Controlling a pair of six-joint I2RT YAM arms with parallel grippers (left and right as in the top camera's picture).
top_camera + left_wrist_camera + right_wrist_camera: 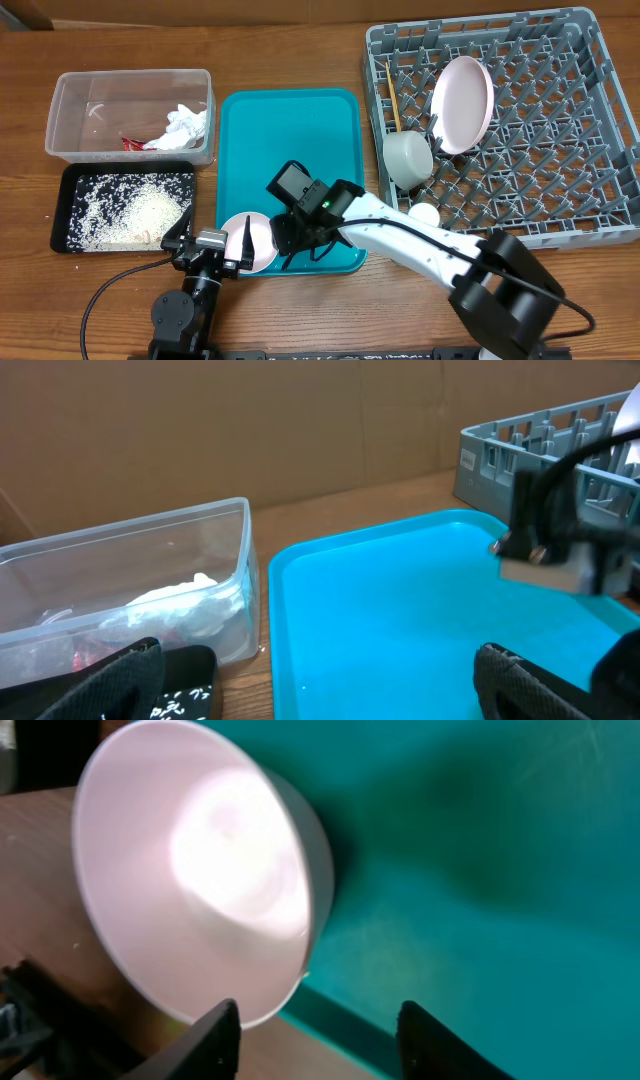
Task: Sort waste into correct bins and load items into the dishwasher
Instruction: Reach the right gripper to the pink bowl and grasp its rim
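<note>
A small pinkish-white bowl [258,243] sits tilted over the front left corner of the teal tray [290,130]. It also shows in the right wrist view [190,870]. My right gripper [288,240] [325,1045] is open and empty just right of the bowl. My left gripper [212,242] [320,695] is open and empty just left of it. The clear tub [130,112] [150,570] holds a white napkin [185,124] [180,598] and a red wrapper [132,143]. The black tray [70,215] holds rice grains [130,212]. The grey rack [560,140] holds a large plate [462,103], a grey bowl [408,158], a white cup [427,213] and chopsticks [393,100].
The teal tray [400,610] lies between the bins and the rack [540,445]. My right arm's wrist [565,530] hangs over the tray's right side. Bare wooden table lies along the front edge.
</note>
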